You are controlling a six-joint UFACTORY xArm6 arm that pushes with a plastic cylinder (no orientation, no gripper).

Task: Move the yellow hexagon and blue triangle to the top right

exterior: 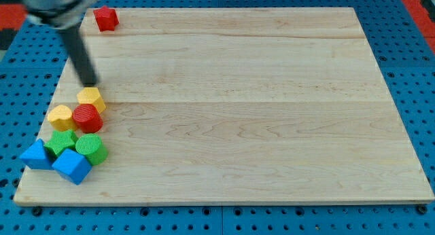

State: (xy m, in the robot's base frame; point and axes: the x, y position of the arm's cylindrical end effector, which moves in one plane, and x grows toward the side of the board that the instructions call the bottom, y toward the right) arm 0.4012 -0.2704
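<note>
The yellow hexagon point(91, 98) lies near the board's left edge, touching a red round block point(87, 118). The blue triangle point(36, 155) sits at the bottom-left corner, beside a green star point(62, 142) and a blue cube point(72, 166). My tip point(90, 83) is just above the yellow hexagon, very close to its upper edge. The rod slants up to the view's top left.
A yellow heart-like block point(60, 117) lies left of the red round block. A green round block point(90, 148) sits right of the green star. A red block point(106, 18) lies at the board's top-left corner. The wooden board point(258, 113) rests on a blue perforated table.
</note>
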